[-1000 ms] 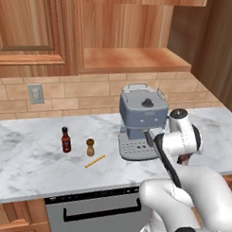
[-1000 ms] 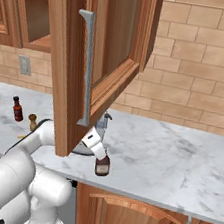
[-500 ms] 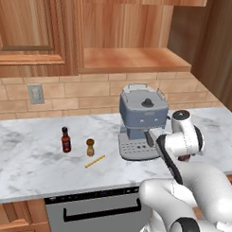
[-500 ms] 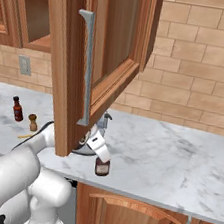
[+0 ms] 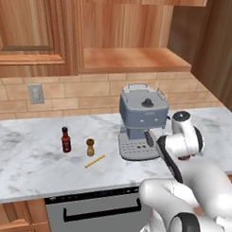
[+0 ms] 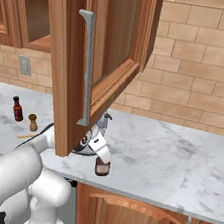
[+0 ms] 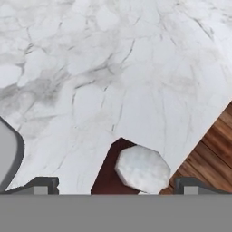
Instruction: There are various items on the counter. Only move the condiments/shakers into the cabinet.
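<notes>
Marble runs the length of this simulated kitchen: a long white-grey marble counter point(image 5: 31, 162) on a wooden base, brick backsplash behind, light-wood cabinets above. Reading the left base view from the left, a small black-capped sauce bottle with a red label point(image 5: 66, 140) stands upright, a short tan wooden pepper shaker point(image 5: 90, 147) just beside it, then a thin yellow stick point(image 5: 95, 160) lying flat a little nearer the front edge. Further right sits the grey espresso machine point(image 5: 142, 121), and above it the open light-wood wall cabinet point(image 5: 134, 59) with its flat shelf floor. The white arm bends down at the far right of that view.

From the right base view the third condiment, a dark brown glass bottle with a pale cap point(image 6: 102, 166), stands upright near the counter's front edge, well apart from the other two and right of the machine. The two-finger gripper point(image 6: 102, 156) hangs directly over it, partly behind the open cabinet door point(image 6: 85, 65).

What matters for the coming move: the bottle's long axis is vertical and runs straight up toward the hand. In the hand view its cap point(image 7: 142, 168) lies between the two dark fingertips point(image 7: 41, 185), roughly centred, perhaps a touch toward the right-hand tip. The jaws stand spread wide, touching nothing, so nothing is held. My judgement is that a straight descent followed by closing should seat the bottle
</notes>
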You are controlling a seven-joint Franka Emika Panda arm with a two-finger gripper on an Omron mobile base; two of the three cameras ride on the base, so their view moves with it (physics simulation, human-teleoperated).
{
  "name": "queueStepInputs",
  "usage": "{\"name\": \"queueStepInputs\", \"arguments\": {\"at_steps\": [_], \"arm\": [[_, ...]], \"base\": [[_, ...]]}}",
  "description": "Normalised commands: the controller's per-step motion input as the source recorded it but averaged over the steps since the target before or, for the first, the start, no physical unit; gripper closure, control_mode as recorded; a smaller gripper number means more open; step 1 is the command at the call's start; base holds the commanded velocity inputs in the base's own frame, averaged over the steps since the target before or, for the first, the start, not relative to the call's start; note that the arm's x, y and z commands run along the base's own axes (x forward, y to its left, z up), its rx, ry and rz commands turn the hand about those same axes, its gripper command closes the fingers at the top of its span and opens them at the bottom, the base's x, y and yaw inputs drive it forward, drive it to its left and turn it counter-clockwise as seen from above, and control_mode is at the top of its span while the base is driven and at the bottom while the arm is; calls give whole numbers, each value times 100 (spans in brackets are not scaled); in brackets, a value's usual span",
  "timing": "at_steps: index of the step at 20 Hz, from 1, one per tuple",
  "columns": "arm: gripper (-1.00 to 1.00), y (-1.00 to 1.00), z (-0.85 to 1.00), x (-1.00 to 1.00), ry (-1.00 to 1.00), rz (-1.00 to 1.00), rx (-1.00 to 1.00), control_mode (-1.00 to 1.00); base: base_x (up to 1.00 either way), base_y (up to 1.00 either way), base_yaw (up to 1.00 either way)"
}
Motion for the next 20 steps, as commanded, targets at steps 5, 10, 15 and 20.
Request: {"name": "queueStepInputs", "arguments": {"at_steps": [5, 10, 15, 20], "arm": [[-100, 0, -10, 10, 0, 0, -3, -100], [-100, 0, -14, 2, 0, 0, -2, -100], [-100, -3, -23, 0, 0, 0, -1, -100], [100, -3, -7, 0, 0, 0, 0, -100]], "base": [[0, 0, 0], [0, 0, 0], [0, 0, 0], [0, 0, 0]]}}
